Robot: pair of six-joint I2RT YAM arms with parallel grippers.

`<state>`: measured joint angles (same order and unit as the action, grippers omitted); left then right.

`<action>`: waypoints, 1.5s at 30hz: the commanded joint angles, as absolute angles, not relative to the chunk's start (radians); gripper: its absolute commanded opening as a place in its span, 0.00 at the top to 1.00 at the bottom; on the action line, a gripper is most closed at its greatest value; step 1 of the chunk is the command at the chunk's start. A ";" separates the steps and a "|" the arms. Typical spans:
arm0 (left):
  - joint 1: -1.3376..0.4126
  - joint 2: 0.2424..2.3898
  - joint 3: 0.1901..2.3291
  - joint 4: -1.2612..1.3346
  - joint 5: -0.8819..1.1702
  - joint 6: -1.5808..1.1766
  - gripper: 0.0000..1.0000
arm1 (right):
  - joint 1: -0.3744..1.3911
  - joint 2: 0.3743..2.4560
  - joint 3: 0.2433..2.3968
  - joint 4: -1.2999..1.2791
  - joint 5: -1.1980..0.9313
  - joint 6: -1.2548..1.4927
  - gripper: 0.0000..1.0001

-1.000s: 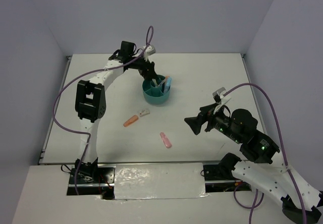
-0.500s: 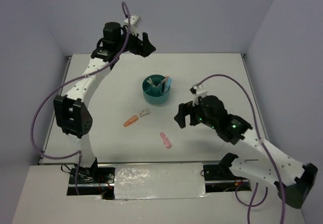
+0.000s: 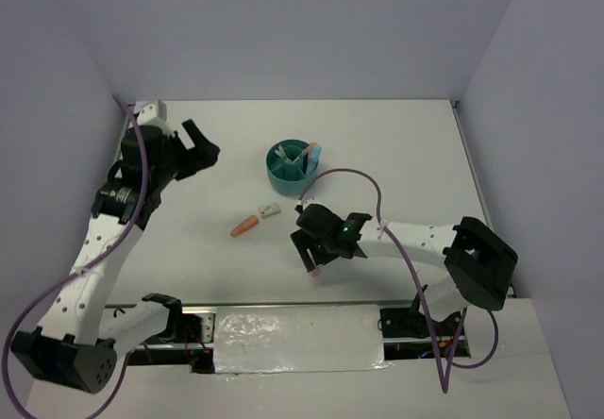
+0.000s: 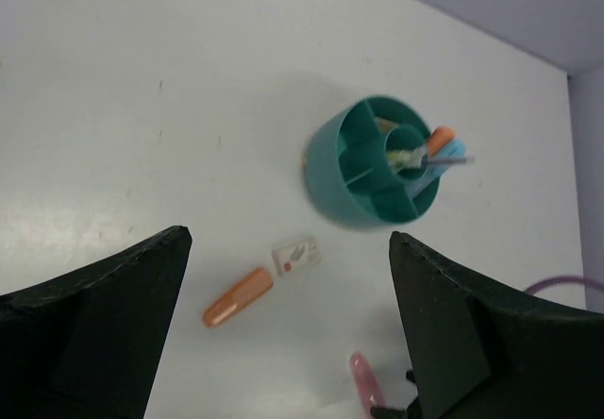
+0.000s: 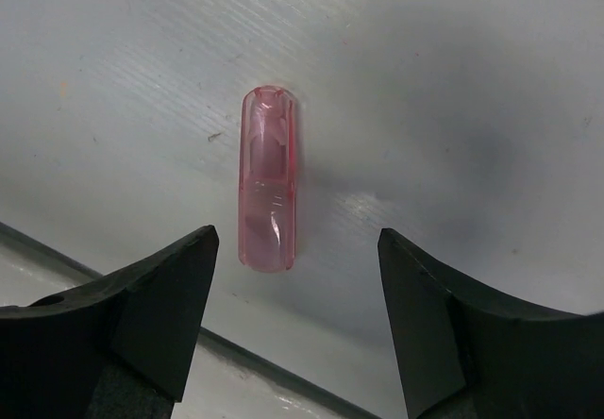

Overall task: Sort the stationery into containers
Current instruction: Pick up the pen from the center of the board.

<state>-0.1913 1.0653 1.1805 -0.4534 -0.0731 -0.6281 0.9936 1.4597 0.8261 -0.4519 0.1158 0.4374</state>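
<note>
The teal organizer (image 3: 292,167) (image 4: 373,162) stands at the table's middle back with pens and an orange piece upright in it. On the table in front of it lie an orange stub (image 3: 245,226) (image 4: 238,297), a small clear clip (image 3: 269,211) (image 4: 296,254) and a pink translucent cap (image 3: 312,270) (image 5: 268,178). My right gripper (image 3: 311,257) (image 5: 297,235) hangs low over the pink cap, open, the cap just ahead of the gap, nearer the left finger and untouched. My left gripper (image 3: 203,145) (image 4: 286,238) is raised at the far left, open and empty.
The table's near edge with silver tape (image 3: 297,329) runs just in front of the pink cap and shows as a dark seam (image 5: 142,292) in the right wrist view. White walls enclose the table on three sides. The right arm's purple cable (image 3: 349,178) loops beside the organizer.
The left arm swung away from above the organizer to the far left, still open. The right arm moved left and down over the pink cap, and its jaws narrowed slightly.
</note>
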 commanded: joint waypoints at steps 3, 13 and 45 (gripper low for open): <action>-0.193 0.918 1.071 -0.549 -0.074 -0.575 0.01 | 1.042 1.494 0.854 -0.376 0.150 0.492 0.26; -0.195 0.847 0.879 -0.563 -0.038 -0.479 0.01 | 1.078 1.610 0.861 -0.382 0.170 0.509 0.36; -0.787 0.923 0.776 0.032 0.066 -1.006 0.11 | 1.109 0.977 0.861 -0.161 0.169 0.206 1.00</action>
<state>-0.7643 0.8848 0.7433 -0.0246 0.0998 -1.0039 1.1038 0.9936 0.7937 -0.1593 0.1482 0.2371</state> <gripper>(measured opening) 0.910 0.340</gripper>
